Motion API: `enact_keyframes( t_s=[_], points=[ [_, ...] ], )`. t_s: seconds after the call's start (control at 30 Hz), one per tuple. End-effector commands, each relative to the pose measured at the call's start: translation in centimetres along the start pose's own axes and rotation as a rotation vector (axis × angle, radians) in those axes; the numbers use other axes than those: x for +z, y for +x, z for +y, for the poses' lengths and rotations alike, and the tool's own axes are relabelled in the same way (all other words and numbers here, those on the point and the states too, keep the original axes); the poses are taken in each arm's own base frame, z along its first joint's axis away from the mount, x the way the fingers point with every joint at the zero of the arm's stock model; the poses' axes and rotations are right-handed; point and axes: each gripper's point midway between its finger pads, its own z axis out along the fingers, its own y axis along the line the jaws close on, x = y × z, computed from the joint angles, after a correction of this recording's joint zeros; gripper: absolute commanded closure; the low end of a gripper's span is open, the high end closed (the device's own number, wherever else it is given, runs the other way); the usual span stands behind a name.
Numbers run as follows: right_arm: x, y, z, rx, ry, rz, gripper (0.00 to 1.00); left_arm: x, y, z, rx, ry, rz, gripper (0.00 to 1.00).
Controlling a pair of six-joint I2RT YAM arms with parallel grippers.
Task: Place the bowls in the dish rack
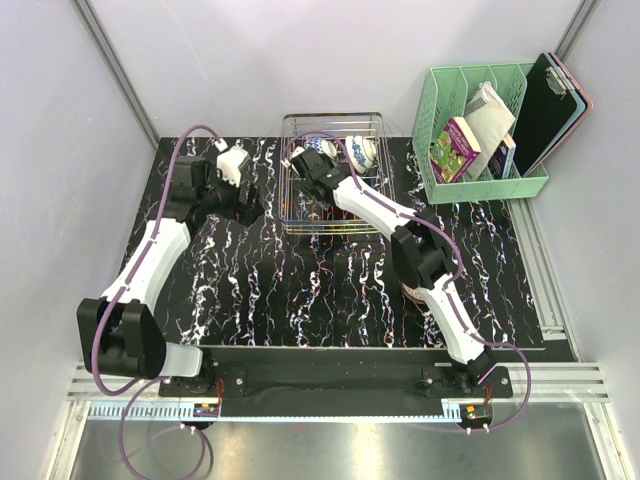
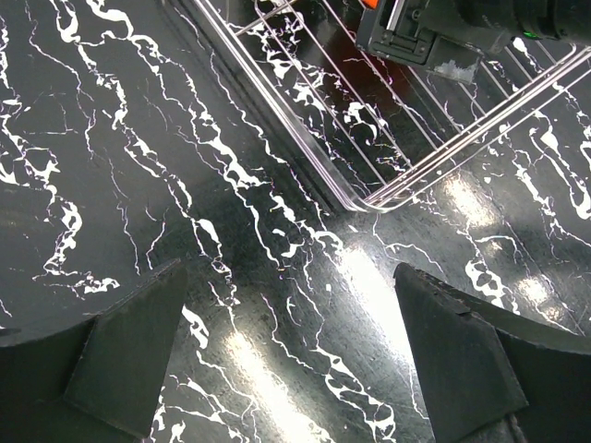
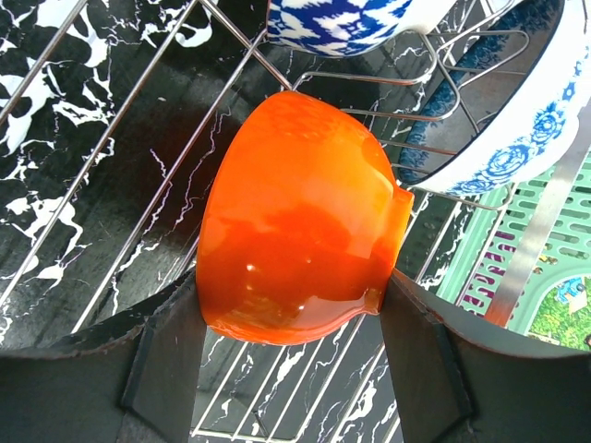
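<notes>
The glossy orange-red bowl (image 3: 295, 221) hangs on its side over the floor of the dish rack (image 3: 138, 212), and my right gripper (image 3: 294, 281) is shut on it, one finger on each side. Two blue-and-white bowls (image 3: 346, 18) (image 3: 517, 120) lean in the rack just beyond it. From above, the right gripper (image 1: 308, 165) is inside the rack (image 1: 335, 225) at its left side, with the patterned bowls (image 1: 362, 150) at the back. My left gripper (image 2: 288, 277) stands open over bare table beside the rack's corner (image 2: 369, 198), holding nothing. A pinkish bowl (image 1: 410, 292) peeks out under the right arm.
A mint-green slotted organiser (image 1: 480, 185) with books and a dark clipboard (image 1: 550, 105) stands at the back right, close to the rack. The left gripper (image 1: 248, 205) is just left of the rack. Grey walls close in the black marbled table (image 1: 300, 290).
</notes>
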Motion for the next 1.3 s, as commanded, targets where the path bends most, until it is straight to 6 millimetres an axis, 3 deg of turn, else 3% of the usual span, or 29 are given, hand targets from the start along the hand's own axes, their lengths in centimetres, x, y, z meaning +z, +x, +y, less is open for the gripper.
enact_keyframes(
  t_s=[0.0,0.2,0.47,0.83,1.27],
  points=[
    [-4.9,-4.1,-4.4,0.063,0.109,-0.12,1.0,-0.9,-2.1,0.0,0.039,0.002,-0.087,0.01],
    [-6.0,-3.5,-5.9,-0.006,0.186,-0.111,1.0,-0.9,-2.1,-0.1,0.03,0.012,-0.092,0.01],
    [-4.8,-1.1,-5.6,-0.089,0.227,-0.053,1.0,-1.1,-1.7,0.0,0.032,0.006,-0.092,0.01],
    [-3.5,0.7,-7.0,-0.096,0.257,-0.004,1.0,-1.2,-1.3,0.3,0.026,0.005,-0.09,0.01],
    [-1.6,3.2,-6.7,-0.104,0.242,0.054,1.0,-1.1,-1.1,0.3,0.018,0.013,-0.09,0.01]
  ],
)
